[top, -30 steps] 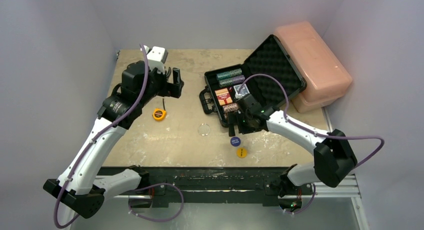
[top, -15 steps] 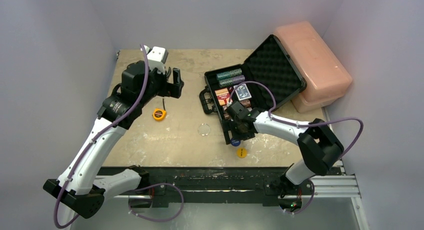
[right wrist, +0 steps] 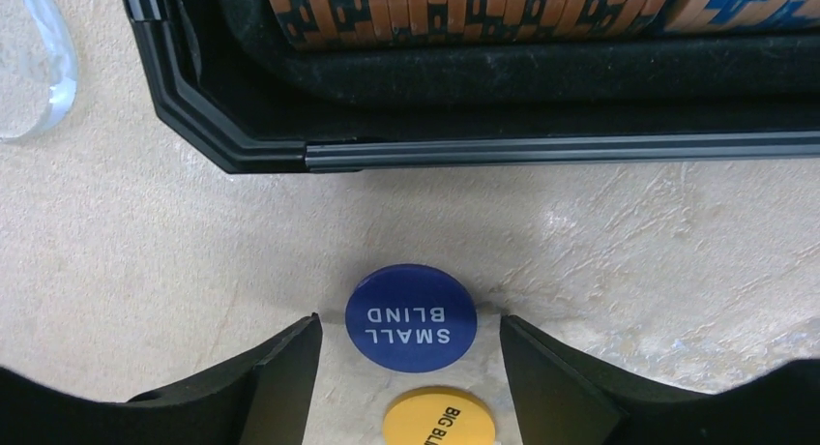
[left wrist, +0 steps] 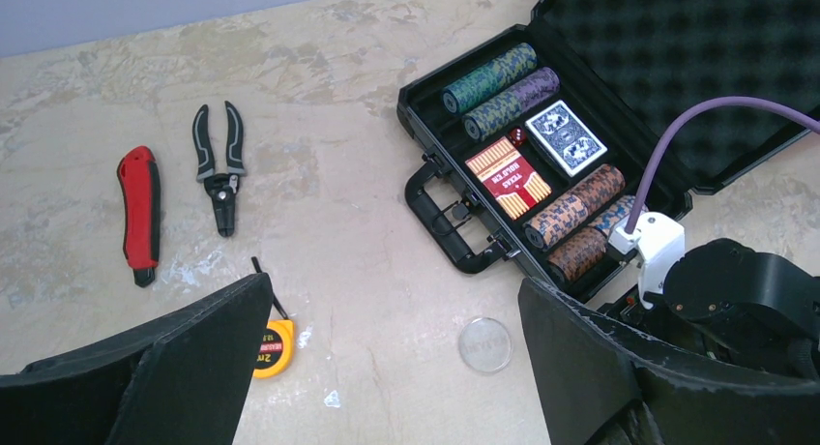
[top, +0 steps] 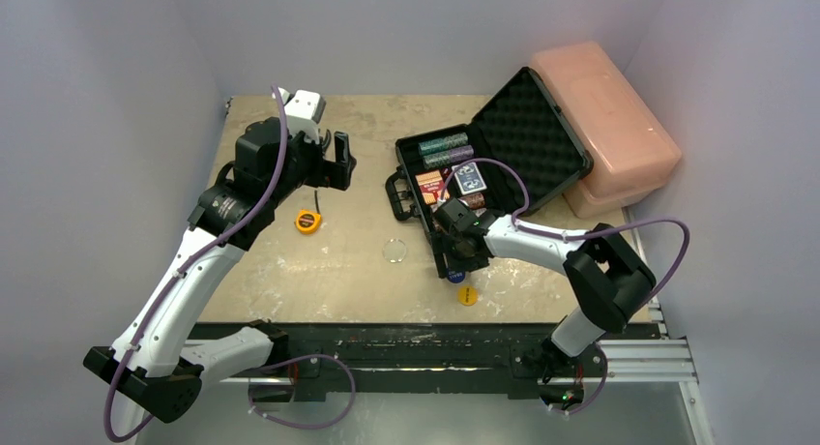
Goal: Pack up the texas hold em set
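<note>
Briefcase lies open on the surface. Beside its near rim, the blue button sits between the right gripper's spread fingers; the left gripper hangs left of the briefcase, fingers apart.

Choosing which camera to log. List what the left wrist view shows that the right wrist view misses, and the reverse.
Left wrist only: pliers, red utility knife, yellow tape measure, red card deck, blue card deck, foam lid. Right wrist only: the blue SMALL BLIND button and a yellow button. Both: the black case, an orange chip stack, the clear disc.
</note>
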`<state>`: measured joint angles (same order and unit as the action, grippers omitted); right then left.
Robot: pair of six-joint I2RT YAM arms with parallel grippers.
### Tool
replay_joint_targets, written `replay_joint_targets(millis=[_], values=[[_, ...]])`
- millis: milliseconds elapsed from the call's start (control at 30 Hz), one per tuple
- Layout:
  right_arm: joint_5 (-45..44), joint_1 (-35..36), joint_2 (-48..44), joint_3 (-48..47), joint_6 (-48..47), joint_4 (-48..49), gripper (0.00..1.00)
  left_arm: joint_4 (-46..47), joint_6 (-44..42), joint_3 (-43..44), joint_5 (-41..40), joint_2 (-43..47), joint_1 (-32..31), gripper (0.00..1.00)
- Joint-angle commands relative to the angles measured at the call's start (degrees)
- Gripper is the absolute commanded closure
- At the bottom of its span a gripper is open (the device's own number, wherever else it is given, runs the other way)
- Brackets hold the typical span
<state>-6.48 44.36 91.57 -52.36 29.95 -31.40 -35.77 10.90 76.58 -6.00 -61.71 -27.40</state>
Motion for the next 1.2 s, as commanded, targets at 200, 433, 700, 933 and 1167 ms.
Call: replay_joint_targets(millis=[200, 433, 700, 933, 1167], values=[[-2.21, 0.44, 0.94, 1.08, 0.63, 1.67, 0.36, 0.7, -0.68, 0.77, 0.43, 0.8, 0.15, 0.0], [-2.66, 1.49, 1.02, 0.85, 0.97, 0.34, 0.39, 0.73, -0.68, 0.86, 0.61, 0.67, 0.15, 0.0], [-2.53, 2.3, 2.05, 1.63, 1.22, 0.61, 0.41, 0.63, -0.7, 0.86, 0.55, 0.72, 0.16, 0.0], [-2.52, 2.4, 2.81, 2.17, 1.33, 1.25, 0.48, 0.58, -0.69, 0.94, 0.72, 0.76, 0.15, 0.0], [-2.55, 2.53, 2.85, 1.85, 1.25, 0.8, 0.57, 0.54, -0.68, 0.94, 0.73, 0.77, 0.15, 0.0]])
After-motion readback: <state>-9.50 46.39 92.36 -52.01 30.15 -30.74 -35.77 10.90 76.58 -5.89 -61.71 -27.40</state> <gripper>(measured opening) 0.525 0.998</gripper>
